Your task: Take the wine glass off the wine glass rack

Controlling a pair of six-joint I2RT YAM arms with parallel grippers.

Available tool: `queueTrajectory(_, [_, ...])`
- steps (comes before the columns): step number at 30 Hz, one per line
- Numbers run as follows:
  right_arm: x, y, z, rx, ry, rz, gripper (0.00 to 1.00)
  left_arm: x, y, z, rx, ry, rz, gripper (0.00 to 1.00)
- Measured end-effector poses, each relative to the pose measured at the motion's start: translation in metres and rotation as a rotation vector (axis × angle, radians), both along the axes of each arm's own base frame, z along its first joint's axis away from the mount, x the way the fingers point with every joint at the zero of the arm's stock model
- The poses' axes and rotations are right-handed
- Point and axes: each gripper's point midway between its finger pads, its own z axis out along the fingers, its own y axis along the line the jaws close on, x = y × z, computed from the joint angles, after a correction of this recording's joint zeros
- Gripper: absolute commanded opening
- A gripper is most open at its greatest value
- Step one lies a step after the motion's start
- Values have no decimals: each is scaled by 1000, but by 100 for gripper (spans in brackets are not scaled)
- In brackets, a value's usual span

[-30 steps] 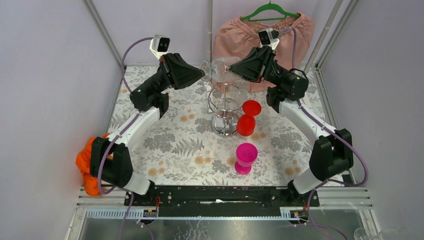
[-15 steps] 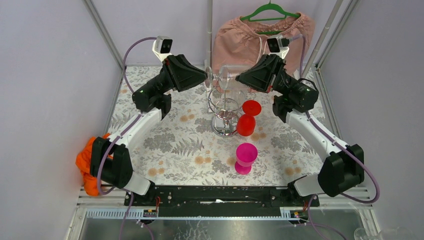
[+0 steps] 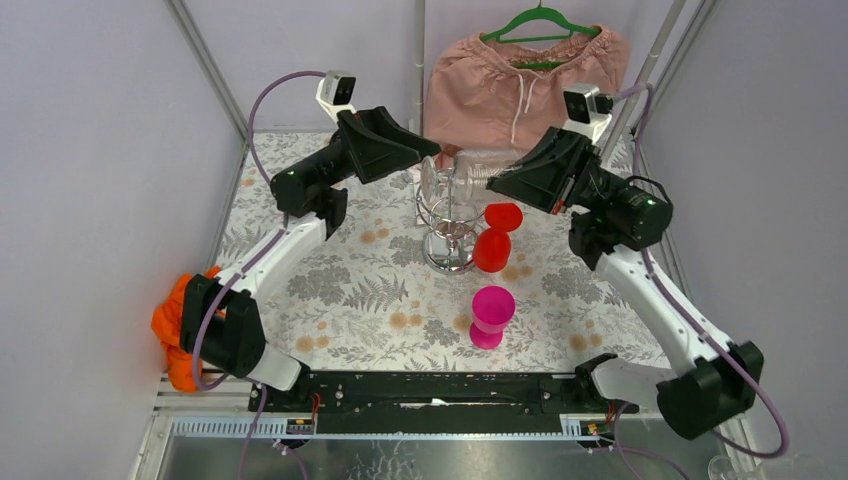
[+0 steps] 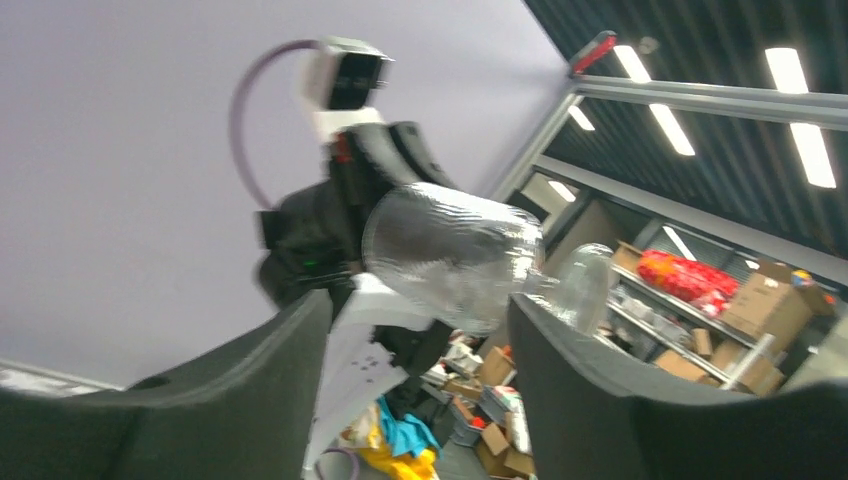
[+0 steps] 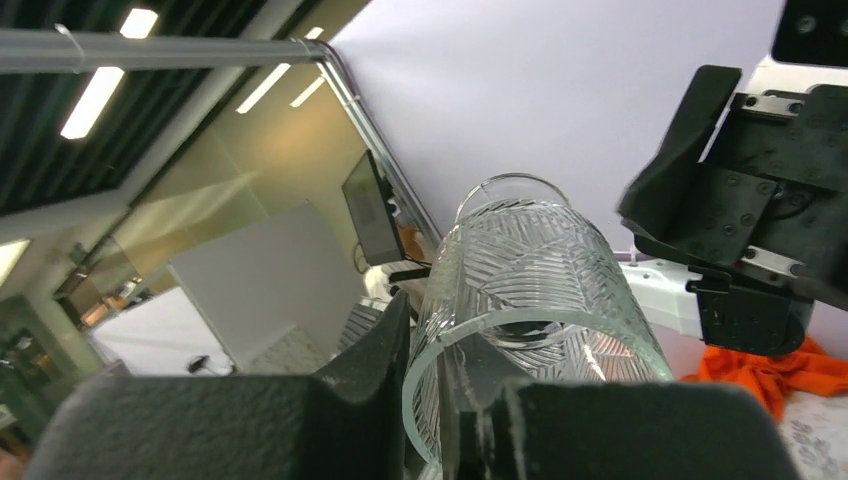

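Since a second ago the left gripper [image 3: 432,152] has let go. Its jaws were then clamped at the foot end of the wine glass [image 3: 468,170]; now they stand spread, still close by it. The right gripper [image 3: 492,180] has drawn back toward its own side and carries the glass alone, clenched on the wall of the bowl at the rim, as the right wrist view shows. The glass lies on its side in the air, foot toward the left arm, over the top ring of the wine glass rack [image 3: 449,256]. Earlier it sat further left in the top view.

From above, the clear stem is hard to trace against the floral tablecloth [image 3: 350,290], and it cannot be told whether the foot is quite free of the wire. The left wrist view is motion-blurred, with the bowl and foot beyond its parted fingers [image 4: 270,370]. A red cup [image 3: 492,250] covers part of the rack's base
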Motion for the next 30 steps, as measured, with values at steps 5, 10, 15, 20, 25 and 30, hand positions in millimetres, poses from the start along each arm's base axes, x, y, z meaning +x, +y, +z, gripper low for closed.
queueTrajectory(5, [-20, -3, 3, -82, -63, -93, 0, 19, -10, -14, 69, 45, 50, 95])
queueTrajectory(10, [-13, -1, -4, -221, -71, -232, 0, 41, -16, -31, 179, 97, 157, 98])
queueTrajectory(15, [11, 6, -31, -362, -10, -313, 0, 70, -8, -35, 315, 137, 395, 99])
queueTrajectory(20, [36, 25, -85, -555, 101, -346, 0, 92, 24, -27, 451, 176, 718, 99])
queueTrajectory(25, [36, 53, -143, -771, 151, -337, 0, 109, 61, -48, 590, 265, 940, 99])
queueTrajectory(30, [18, 75, -173, -919, 109, -324, 0, 137, 116, -99, 713, 442, 1082, 99])
